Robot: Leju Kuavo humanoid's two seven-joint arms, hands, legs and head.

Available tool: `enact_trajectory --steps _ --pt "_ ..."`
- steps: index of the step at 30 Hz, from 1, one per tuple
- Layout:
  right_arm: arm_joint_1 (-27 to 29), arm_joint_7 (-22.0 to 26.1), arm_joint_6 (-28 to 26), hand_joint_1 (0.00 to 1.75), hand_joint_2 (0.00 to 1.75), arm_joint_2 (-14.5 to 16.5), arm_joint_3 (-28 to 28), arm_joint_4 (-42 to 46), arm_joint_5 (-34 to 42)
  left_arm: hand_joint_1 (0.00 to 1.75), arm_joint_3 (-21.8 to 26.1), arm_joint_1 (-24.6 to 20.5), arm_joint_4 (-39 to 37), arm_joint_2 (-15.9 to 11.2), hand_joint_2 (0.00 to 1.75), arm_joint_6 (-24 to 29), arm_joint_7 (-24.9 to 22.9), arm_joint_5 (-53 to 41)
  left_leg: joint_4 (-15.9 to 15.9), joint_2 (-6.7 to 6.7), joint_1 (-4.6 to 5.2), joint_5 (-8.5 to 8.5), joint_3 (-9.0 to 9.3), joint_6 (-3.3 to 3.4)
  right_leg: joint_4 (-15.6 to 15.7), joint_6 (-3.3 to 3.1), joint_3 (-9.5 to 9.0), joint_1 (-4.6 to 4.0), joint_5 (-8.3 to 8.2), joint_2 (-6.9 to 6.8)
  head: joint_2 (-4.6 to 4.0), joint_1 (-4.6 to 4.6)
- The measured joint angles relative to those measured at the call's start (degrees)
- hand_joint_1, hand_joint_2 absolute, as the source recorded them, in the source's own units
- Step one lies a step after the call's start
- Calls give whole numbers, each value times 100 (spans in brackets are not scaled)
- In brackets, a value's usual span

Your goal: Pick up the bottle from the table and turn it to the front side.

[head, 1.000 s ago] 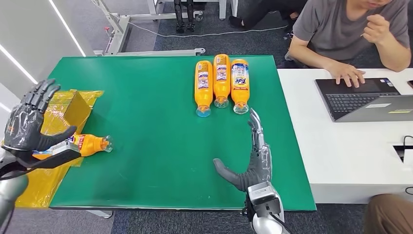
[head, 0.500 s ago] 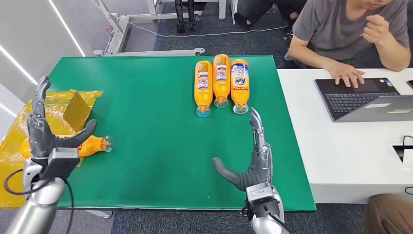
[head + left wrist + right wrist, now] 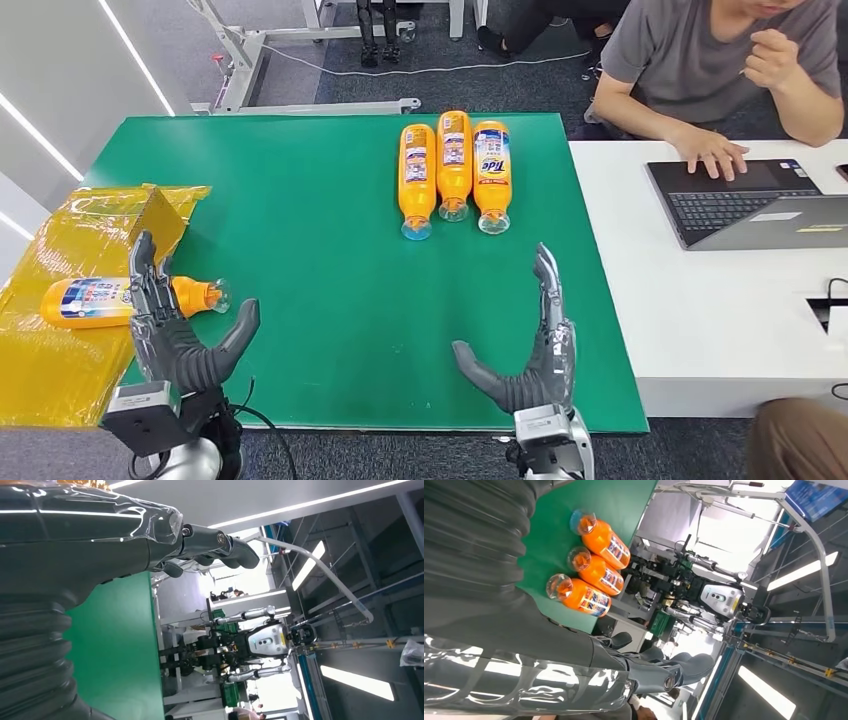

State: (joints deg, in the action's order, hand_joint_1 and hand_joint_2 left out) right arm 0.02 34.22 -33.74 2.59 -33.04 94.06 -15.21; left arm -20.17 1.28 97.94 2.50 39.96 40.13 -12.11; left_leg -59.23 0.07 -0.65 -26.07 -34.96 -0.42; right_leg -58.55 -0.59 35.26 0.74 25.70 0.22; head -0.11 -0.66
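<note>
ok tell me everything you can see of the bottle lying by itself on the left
The lone bottle is orange plastic with a mostly blue printed label and a clear cap. It lies on its side on the yellow film, its cap end reaching onto the green table and pointing right. The left hand, fingers spread, is just in front of it; contact is unclear.

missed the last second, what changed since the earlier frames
The left hand moved back from the bottle on the yellow wrap toward the table's near edge, open; that bottle now lies in view with its label showing. The right hand shifted slightly. The three bottles and the person stayed.
</note>
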Motion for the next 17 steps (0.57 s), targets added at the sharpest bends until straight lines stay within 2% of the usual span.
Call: enact_trajectory --steps 7,17 --pt "83 163 173 0 175 -30 26 80 210 0 -1 337 282 215 175 2 0 -245 0 0 0 -1 1 -2 -2 0 0 -2 0 0 0 1" --pt "90 188 93 0 175 -101 23 78 216 0 -109 457 248 265 175 2 0 -302 0 -1 1 -1 1 -2 -1 0 -1 -2 0 -1 0 1"
